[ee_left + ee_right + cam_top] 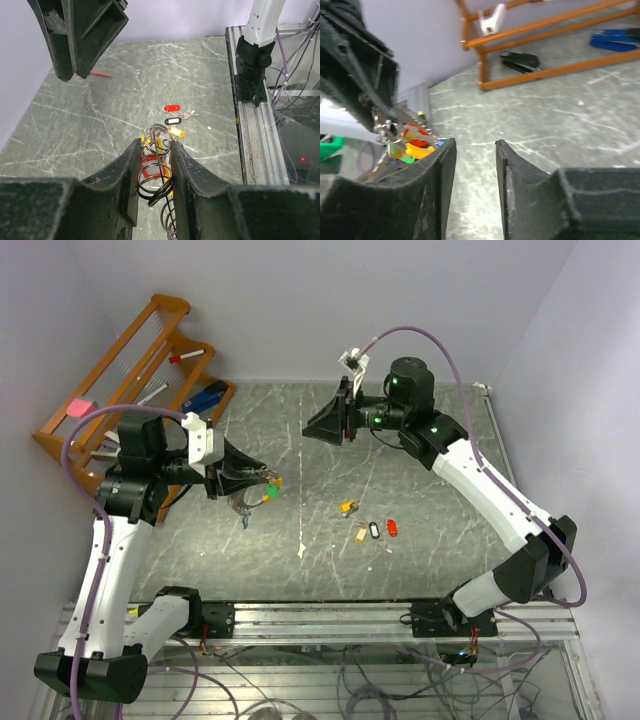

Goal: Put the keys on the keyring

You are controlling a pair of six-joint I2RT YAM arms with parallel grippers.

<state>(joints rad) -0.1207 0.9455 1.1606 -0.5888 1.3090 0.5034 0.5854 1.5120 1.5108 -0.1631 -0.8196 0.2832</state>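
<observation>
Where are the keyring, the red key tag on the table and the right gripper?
keyring [158,165], left wrist view, on its wire coil.
red key tag [171,108], left wrist view, middle of the plastic tag.
right gripper [475,146], right wrist view, midway between its fingertips.

Counter [408,468]: grey-green stone-look slab w/ white veins, smooth, slight sheen. Left hand [156,145] fingers [122,175]: black plastic, matt, grainy, scuffed pale at edges. Right hand [475,145]: same matt black plastic, rough texture. Keyring [156,172]: thin coiled wire, dark polished metal, glossy. Keys [175,120]: small silvery metal blades w/ glossy plastic tags in red, yellow, black-white. Rack [120,370]: orange-brown wood, smooth, varnished. Arm shells [490,490]: white gloss plastic. Rail [330,615]: bare brushed aluminium. Cable [410,329]: purple, smooth sheath.
</observation>
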